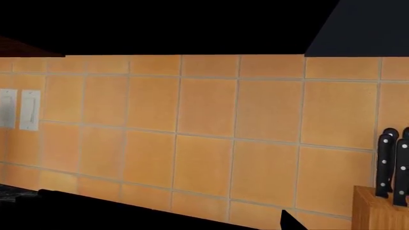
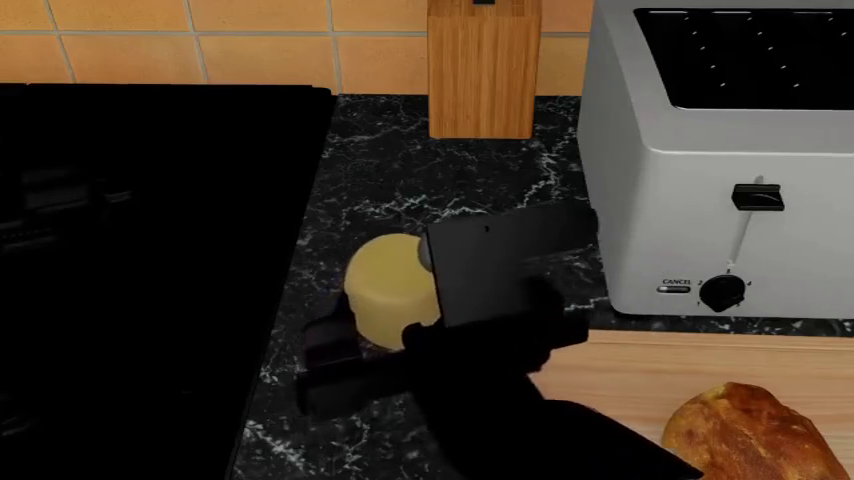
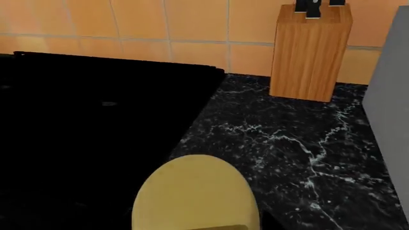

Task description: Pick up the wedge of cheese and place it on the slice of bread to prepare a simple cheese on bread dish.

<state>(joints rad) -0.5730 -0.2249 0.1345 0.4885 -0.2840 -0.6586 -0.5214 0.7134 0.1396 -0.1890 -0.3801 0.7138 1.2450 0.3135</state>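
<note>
My right hand (image 2: 380, 345) is at the wedge of cheese (image 2: 387, 300), with my dark arm and wrist block covering the cheese's right side in the head view; one black finger (image 2: 334, 370) shows low on its near left side, close against it, but I cannot tell whether my hand grips the cheese. The right wrist view looks straight over the cheese's pale rounded top, very near, so I judge my hand has reached it, though whether I am past the grasp I cannot tell. The cheese shows against the black marbled surface (image 2: 400, 190), just beside the dark cooktop (image 2: 147, 250), though I cannot say for certain whether it is lifted. The slice of bread (image 2: 754, 435) lies apart to the right, on the wooden cutting board (image 2: 627, 370) in front of the toaster (image 2: 707, 160), with nothing on top of it. A knife block (image 2: 483, 70) stands at the tiled wall beyond. My left hand is out of sight; its wrist camera faces only the wall. So I cannot say whether the cheese is already gripped and lifted, but as I read it, carrying across and setting the cheese on the bread remain.
</note>
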